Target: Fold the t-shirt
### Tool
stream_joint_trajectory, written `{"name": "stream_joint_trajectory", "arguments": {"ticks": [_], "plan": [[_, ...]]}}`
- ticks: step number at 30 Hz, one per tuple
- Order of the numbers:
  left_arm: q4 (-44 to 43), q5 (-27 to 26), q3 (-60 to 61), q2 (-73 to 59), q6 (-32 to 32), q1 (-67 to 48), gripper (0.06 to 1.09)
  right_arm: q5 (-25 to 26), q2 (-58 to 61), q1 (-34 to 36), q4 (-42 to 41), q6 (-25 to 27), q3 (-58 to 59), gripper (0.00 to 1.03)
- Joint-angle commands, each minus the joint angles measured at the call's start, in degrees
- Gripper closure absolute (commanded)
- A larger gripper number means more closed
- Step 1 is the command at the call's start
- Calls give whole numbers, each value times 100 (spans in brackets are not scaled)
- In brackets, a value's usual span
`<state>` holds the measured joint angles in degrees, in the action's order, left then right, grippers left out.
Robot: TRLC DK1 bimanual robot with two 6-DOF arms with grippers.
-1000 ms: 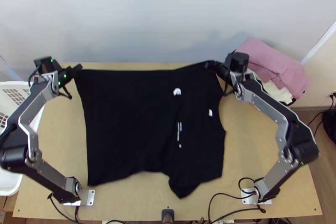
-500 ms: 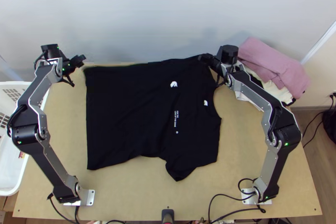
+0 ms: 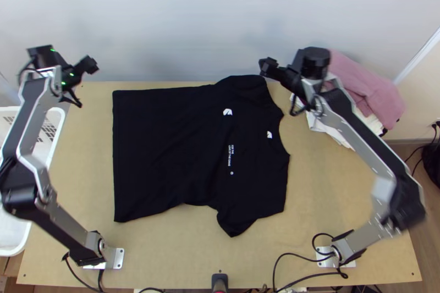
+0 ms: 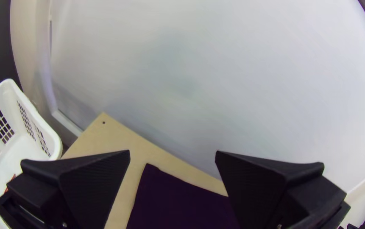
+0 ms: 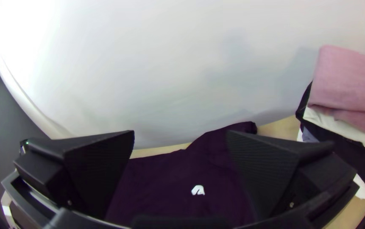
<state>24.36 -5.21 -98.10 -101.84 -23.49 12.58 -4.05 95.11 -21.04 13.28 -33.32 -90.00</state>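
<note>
Top view: left gripper (image 3: 91, 65) near white basket (image 3: 19, 241), right gripper's (image 3: 266, 66) arm (image 3: 364, 139) overlapping clothes pile (image 3: 374, 90), both with jaws spread.

Lab-like workspace, bolted robot arms (image 3: 63, 228), wooden table (image 3: 176, 254)

Bright, diffuse light on the desk (image 3: 330, 183); faint shadows on the far wall (image 3: 165, 23). Right arm (image 3: 360, 143) blurred. Wrist views: curved distortion, dark corners; glare in the right.
</note>
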Motion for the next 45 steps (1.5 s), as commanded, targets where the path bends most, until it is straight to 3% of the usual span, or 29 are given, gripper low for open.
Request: {"name": "stream_joint_trajectory", "arguments": {"ticks": [1, 6, 9, 12, 14, 18, 19, 28, 32, 45], "plan": [[122, -164, 389, 868, 107, -63, 11, -271, -581, 12, 905, -351, 26, 6], [253, -252, 1021, 1861, 230, -142, 11, -869, -1320, 293, 2557, -825, 518, 7], [280, -261, 1391, 2327, 345, -159, 11, -966, -2084, 469, 2698, -799, 1432, 18], [377, -261, 1593, 2643, 441, -150, 11, -1001, -2831, 592, 2838, -781, 2364, 20], [420, -261, 1698, 2810, 441, -150, 11, -1133, -3174, 715, 3146, -720, 2795, 30], [526, -261, 1821, 3056, 441, -159, 11, -1159, -3851, 733, 3489, -553, 3594, 62], [535, -261, 1848, 3109, 441, -168, 11, -1177, -3939, 724, 3550, -526, 3744, 65], [667, -261, 1918, 3346, 424, -309, 11, -1528, -4000, 733, 3796, -60, 4825, 59], [684, -261, 1918, 3382, 415, -353, 11, -1625, -3772, 724, 3752, 203, 5159, 49], [737, -235, 1918, 3461, 424, -361, 11, -1888, -3165, 671, 3357, 537, 5607, 49]]}}
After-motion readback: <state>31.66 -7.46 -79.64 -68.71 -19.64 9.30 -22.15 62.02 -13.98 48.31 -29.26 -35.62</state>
